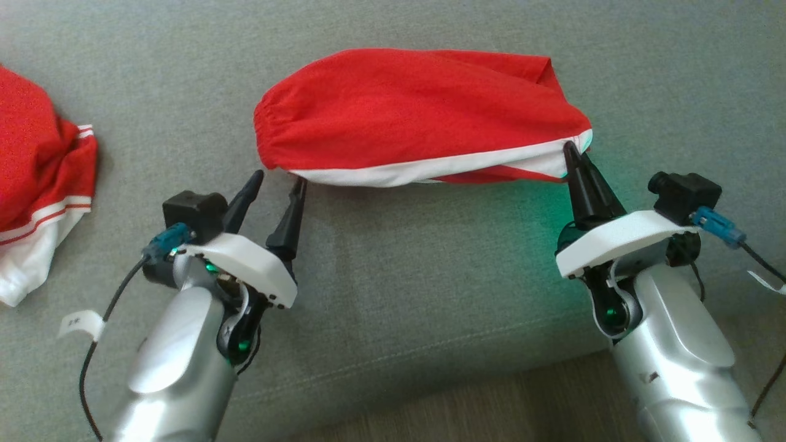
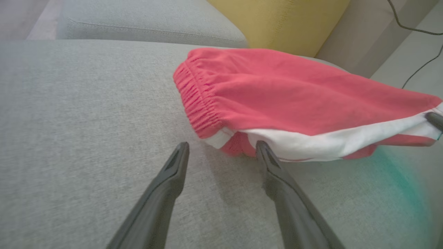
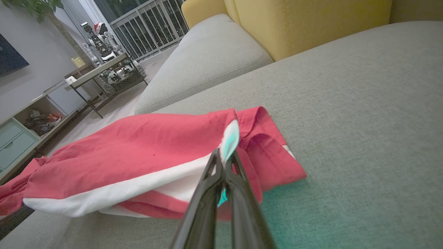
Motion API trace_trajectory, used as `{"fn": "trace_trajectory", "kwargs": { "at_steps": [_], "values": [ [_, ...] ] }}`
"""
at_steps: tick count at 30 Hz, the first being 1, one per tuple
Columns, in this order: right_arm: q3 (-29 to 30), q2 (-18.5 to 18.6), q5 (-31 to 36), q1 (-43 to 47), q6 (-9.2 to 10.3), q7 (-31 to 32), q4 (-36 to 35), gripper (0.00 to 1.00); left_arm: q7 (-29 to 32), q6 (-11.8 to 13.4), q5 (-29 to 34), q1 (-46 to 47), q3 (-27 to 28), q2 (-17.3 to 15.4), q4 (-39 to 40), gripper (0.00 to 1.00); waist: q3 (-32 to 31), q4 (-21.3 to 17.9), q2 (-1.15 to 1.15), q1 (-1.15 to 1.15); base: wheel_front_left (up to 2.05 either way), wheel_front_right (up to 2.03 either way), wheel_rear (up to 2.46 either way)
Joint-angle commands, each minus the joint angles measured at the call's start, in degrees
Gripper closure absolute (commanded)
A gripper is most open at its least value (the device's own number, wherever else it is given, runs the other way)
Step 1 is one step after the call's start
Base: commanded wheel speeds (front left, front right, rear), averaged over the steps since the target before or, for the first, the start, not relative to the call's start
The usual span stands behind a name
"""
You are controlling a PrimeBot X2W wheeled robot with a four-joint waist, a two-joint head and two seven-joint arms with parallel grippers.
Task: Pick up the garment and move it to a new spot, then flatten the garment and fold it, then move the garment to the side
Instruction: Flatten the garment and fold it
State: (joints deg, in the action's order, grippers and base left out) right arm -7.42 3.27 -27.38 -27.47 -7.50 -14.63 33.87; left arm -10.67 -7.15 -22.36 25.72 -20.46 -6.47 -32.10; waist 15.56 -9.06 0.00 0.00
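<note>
— Looking down from the head, where does the garment (image 1: 417, 116) lie?

— On the grey sofa seat (image 1: 399, 276). It is red, with a white band along its near edge and the gathered waist to the left. The left gripper (image 1: 279, 178) has its fingers apart just beside the waist corner; whether a tip touches cloth I cannot tell from here. The right gripper (image 1: 571, 150) has its fingers pressed together on the white band at the opposite corner. A second red garment (image 1: 37, 153) lies well apart at the left edge.

— And from the left wrist?

— The left gripper (image 2: 223, 144) is spread wide. One tip is at the white band under the waist of the garment (image 2: 294, 100), and the other is over bare seat. At the far end of the band sits the dark tip of the right gripper (image 2: 434, 119). A yellow backrest (image 2: 283, 20) rises behind.

— The right wrist?

— The right gripper (image 3: 223, 159) is clamped on the band's corner, which stands up between its tips. The garment (image 3: 138, 145) stretches off to the left, with a red fold lying on the seat beside the fingers.
</note>
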Motion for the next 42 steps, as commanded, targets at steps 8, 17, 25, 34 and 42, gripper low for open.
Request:
{"fn": "trace_trajectory", "kwargs": {
  "at_steps": [8,17,25,34,42],
  "values": [
    [-1.8,-0.4,-1.2,-1.2,0.01,-0.4,-2.3,1.00,-2.5,-0.3,-6.2,4.1,-3.5,-5.0,0.0,0.00,0.2,-0.4,0.00,0.00,0.00,0.00,0.00],
    [-2.4,-0.4,-1.3,-1.7,0.01,-0.4,-2.5,1.00,-3.4,-0.3,-11.8,7.0,-10.4,-7.0,-0.6,0.00,1.1,-0.3,0.00,0.00,0.00,0.00,0.00],
    [-3.0,-0.4,-1.6,-2.2,0.01,-0.4,-3.3,1.00,-4.1,-0.3,-15.5,10.6,-16.4,-10.3,-1.2,0.00,2.0,-0.5,0.00,0.00,0.00,0.00,0.00],
    [-3.3,-0.4,-2.0,-2.4,0.01,-0.4,-4.0,1.00,-4.3,-0.3,-10.8,13.8,-17.4,-11.0,-3.9,0.00,3.1,-0.6,0.00,0.00,0.00,0.00,0.00],
    [-3.3,-0.4,-2.0,-2.7,0.01,-0.4,-4.1,1.00,-4.3,-0.3,-10.1,13.8,-18.4,-11.2,-0.5,0.50,3.7,-0.4,0.00,0.00,0.00,0.00,0.00]
  ]
}}
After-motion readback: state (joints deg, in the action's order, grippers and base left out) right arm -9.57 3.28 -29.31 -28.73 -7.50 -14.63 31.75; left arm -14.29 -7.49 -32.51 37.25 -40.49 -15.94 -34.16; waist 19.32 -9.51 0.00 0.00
